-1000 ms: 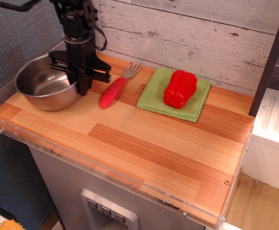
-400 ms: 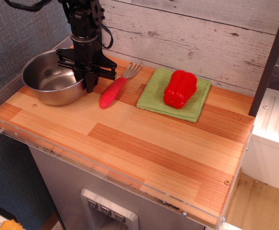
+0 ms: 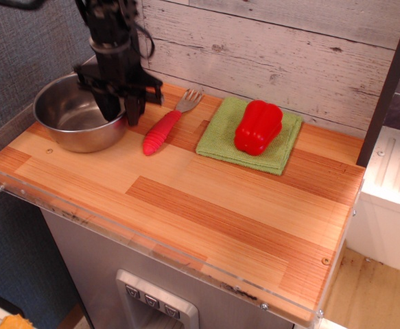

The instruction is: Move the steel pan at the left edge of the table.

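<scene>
The steel pan (image 3: 68,116), round, shiny and deep, stands at the back left corner of the wood-plank table (image 3: 206,199), close to its left edge. My black gripper (image 3: 122,115) points down over the pan's right rim. One finger (image 3: 109,108) is inside the pan and the other (image 3: 135,113) is outside it. There is a visible gap between the fingers, so the gripper looks open. The arm hides part of the pan's far right wall.
A fork with a red ribbed handle (image 3: 160,132) lies just right of the gripper. A red pepper (image 3: 258,127) sits on a green cloth (image 3: 217,140) at the back middle. A plank wall (image 3: 268,48) stands behind. A clear acrylic guard (image 3: 117,229) lines the front edge.
The pan has slid right and back with the gripper on its rim. Since then the single dark tip has split into two fingers and the arm has tilted left.
</scene>
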Action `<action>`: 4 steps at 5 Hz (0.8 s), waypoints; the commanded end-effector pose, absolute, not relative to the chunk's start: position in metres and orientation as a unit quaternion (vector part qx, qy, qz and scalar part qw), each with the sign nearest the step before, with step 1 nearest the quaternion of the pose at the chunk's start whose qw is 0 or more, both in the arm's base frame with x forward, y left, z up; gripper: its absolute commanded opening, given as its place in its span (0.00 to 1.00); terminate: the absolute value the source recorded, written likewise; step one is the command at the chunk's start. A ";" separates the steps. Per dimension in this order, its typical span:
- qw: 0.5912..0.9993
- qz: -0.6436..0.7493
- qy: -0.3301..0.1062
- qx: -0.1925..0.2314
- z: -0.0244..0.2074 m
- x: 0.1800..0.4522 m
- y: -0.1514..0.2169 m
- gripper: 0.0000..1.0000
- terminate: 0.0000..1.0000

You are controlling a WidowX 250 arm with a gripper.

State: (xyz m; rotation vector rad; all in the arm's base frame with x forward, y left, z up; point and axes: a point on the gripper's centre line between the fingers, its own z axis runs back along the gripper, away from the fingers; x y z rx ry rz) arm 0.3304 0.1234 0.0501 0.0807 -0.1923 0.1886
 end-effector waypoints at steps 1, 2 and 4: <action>0.988 0.045 -0.144 0.027 0.114 0.305 0.111 1.00 0.00; 0.992 -0.009 -0.130 -0.001 0.119 0.296 0.072 1.00 0.00; 0.992 -0.053 -0.111 0.006 0.103 0.283 0.022 1.00 0.00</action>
